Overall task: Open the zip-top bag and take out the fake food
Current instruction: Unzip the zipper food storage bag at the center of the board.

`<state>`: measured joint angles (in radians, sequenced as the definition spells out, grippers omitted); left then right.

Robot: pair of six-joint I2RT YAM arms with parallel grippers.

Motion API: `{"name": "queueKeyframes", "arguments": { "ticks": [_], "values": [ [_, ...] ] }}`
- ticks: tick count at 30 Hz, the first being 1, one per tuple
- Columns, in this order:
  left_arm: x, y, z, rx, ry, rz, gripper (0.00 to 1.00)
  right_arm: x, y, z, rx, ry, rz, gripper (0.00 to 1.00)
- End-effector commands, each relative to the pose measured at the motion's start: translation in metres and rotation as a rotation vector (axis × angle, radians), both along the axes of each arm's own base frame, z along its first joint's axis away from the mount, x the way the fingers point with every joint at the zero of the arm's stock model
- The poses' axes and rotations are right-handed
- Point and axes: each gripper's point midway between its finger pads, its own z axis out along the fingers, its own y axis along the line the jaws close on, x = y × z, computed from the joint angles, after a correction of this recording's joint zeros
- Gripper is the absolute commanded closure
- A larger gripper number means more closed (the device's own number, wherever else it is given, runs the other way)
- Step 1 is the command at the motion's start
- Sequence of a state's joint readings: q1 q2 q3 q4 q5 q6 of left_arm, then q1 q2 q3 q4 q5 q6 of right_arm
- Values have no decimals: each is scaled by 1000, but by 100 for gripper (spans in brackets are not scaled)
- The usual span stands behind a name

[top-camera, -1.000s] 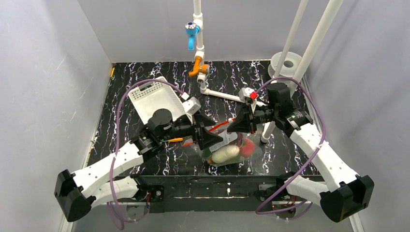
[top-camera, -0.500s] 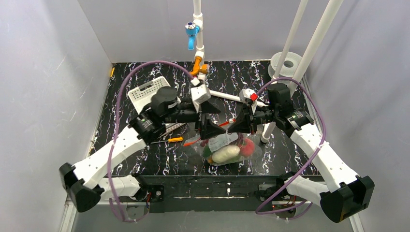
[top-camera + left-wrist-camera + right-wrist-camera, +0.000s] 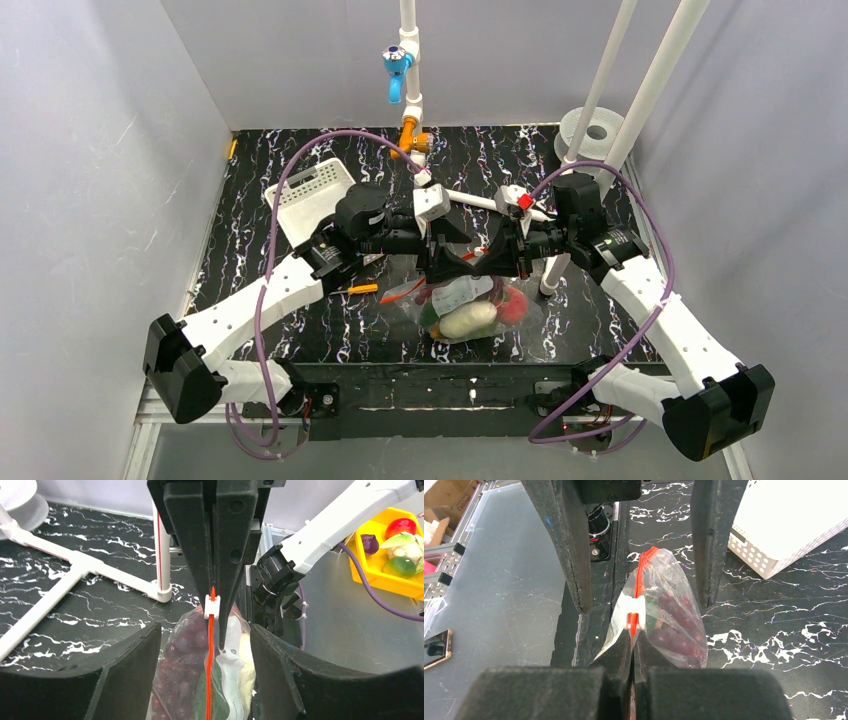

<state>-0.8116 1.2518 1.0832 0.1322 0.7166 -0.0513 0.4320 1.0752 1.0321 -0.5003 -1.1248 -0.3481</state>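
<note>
One clear zip-top bag (image 3: 676, 587) bulges with fake food (image 3: 674, 627), its strip (image 3: 640, 575) pinched by right tool (image 3: 632, 634); left tool (image 3: 205, 630) gapes.

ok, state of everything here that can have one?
left fingers: open, straddling the bag's mouth end.
right fingers: shut on the zip strip, right beside the white slider.
zip-top bag: zip looks closed, mouth edge held up.
fake food: inside the bag.
white basket: sits flat on its base.
</note>
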Motion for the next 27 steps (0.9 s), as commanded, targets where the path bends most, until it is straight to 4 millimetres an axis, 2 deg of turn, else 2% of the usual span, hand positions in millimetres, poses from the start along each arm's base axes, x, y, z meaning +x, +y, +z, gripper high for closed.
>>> {"name": "queueKeyframes", "arguments": {
  "ticks": [1,4,10,15,25,27],
  "values": [
    [-4,1,25,-93,-105,-32,39,-2,0,12,36,-24,30,99],
    [-3,-2,24,-87,-93,-37,46,-3,0,12,38,-24,32,99],
    [-3,-7,27,-121,-52,-47,54,-2,0,11,36,-25,30,99],
    [-3,-7,24,-129,-30,-41,67,-2,0,11,35,-26,28,99],
    [-6,-8,18,-113,9,-53,70,-3,0,11,37,-30,28,99],
    [-8,-9,18,-116,15,-59,78,-2,-1,11,35,-28,27,99]
  ]
}}
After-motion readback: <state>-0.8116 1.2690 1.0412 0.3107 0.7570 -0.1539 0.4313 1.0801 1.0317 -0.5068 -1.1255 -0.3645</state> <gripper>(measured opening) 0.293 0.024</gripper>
